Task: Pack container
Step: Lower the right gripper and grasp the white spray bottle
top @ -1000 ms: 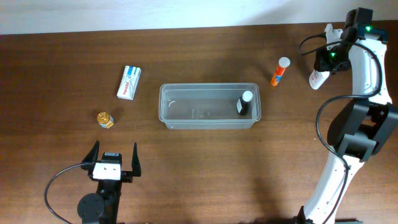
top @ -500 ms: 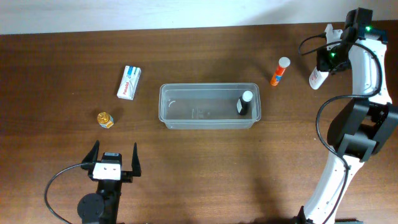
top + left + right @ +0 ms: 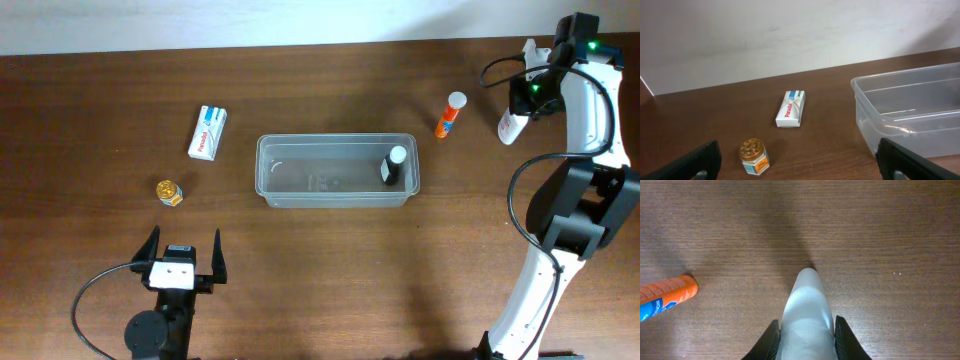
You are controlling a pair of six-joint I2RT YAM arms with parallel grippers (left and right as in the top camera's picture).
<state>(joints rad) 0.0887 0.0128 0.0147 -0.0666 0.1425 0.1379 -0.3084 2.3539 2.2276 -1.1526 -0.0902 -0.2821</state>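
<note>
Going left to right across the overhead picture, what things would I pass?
small gold-lidded jar → white cardboard box with blue and red print → clear plastic rectangular tub → orange tube with white cap → white plastic bottle

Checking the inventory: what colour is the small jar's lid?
Gold lid, clearest in left wrist view.
</note>
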